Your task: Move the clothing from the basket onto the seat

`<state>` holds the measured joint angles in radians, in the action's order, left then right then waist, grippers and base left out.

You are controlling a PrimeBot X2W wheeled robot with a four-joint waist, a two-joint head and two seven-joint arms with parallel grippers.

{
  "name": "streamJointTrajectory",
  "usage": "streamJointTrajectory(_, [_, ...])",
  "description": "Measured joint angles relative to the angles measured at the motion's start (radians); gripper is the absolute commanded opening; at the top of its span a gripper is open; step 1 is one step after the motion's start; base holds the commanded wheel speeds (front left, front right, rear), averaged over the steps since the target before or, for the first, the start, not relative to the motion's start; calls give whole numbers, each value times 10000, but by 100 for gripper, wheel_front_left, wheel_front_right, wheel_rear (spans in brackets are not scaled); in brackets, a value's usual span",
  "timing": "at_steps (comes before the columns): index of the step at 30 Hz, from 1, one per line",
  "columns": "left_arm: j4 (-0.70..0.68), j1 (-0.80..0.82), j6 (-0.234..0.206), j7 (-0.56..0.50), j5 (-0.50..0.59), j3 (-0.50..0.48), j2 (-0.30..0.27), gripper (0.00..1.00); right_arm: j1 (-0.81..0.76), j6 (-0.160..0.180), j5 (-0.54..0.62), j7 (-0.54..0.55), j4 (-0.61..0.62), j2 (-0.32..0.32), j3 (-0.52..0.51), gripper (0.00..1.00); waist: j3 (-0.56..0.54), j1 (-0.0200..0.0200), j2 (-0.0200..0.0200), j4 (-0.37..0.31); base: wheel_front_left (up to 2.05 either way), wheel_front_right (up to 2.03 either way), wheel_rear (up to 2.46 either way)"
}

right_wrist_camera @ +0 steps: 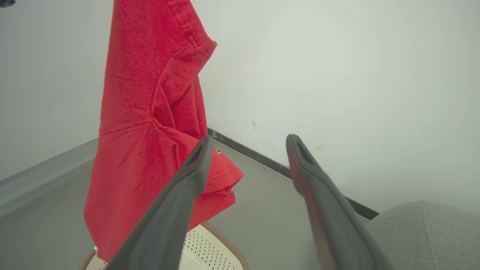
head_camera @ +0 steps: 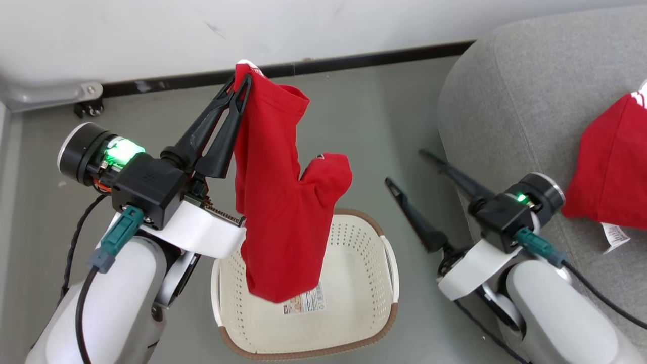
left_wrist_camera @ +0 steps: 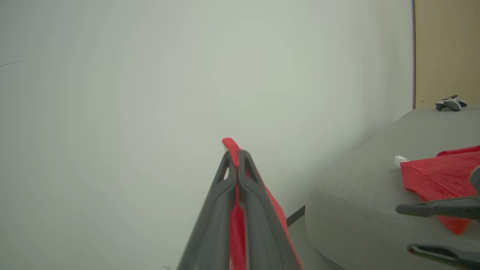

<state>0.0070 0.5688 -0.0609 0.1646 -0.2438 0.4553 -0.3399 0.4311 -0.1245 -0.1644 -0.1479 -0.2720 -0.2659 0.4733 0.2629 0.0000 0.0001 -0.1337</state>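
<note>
Head view: the left gripper (head_camera: 240, 87) has its jaws pressed together on the top edge of a red garment (head_camera: 283, 212), a bit of white trim poking out past the tips. The cloth hangs down from the jaws, and its lower hem dangles over the basket (head_camera: 389, 263), in front of the label sticker (head_camera: 306, 302) on the basket's bottom. The right gripper (head_camera: 405, 167) has its jaws spread with nothing between them. Just behind its wrist is the seat (head_camera: 505, 101), where a second red garment (head_camera: 611, 172) lies with a white tag (head_camera: 614, 236) at its edge.

Left wrist view: the left gripper (left_wrist_camera: 235, 153) is closed, and a strip of the red garment (left_wrist_camera: 237, 225) runs between the fingers and sticks out above the tips. Ahead of the jaws is the pale wall (left_wrist_camera: 150, 93). Off to their right, the seat (left_wrist_camera: 356, 195) carries the second red garment (left_wrist_camera: 438, 178), with the parted right gripper (left_wrist_camera: 403, 229) in front of it. A small grey object (left_wrist_camera: 451, 103) sits farther back on the seat, perhaps a game controller, too small to be sure.

Right wrist view: the right gripper (right_wrist_camera: 250, 139) is spread and empty. The red garment (right_wrist_camera: 150, 112) hangs left of the jaws, partly behind the left finger, above the basket (right_wrist_camera: 210, 247). The seat (right_wrist_camera: 423, 232) shows at lower right.
</note>
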Motion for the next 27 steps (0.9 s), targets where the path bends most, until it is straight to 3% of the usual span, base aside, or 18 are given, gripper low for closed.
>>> streamJointTrajectory(11, [-606,9,215,-522,-196,-63,-138,0,46,0,-1030,441,357,-414,1712,100,-905,0,0,187,0,0,0])
streamJointTrajectory(21, [-809,10,543,-882,-560,134,-140,0,475,0,-1476,869,499,-1231,2326,100,-1522,0,0,278,0,0,0])
streamJointTrajectory(27, [-972,9,715,-1131,-648,403,-35,0,709,0,-1785,1120,600,-1478,3229,100,-1807,0,0,320,0,0,0])
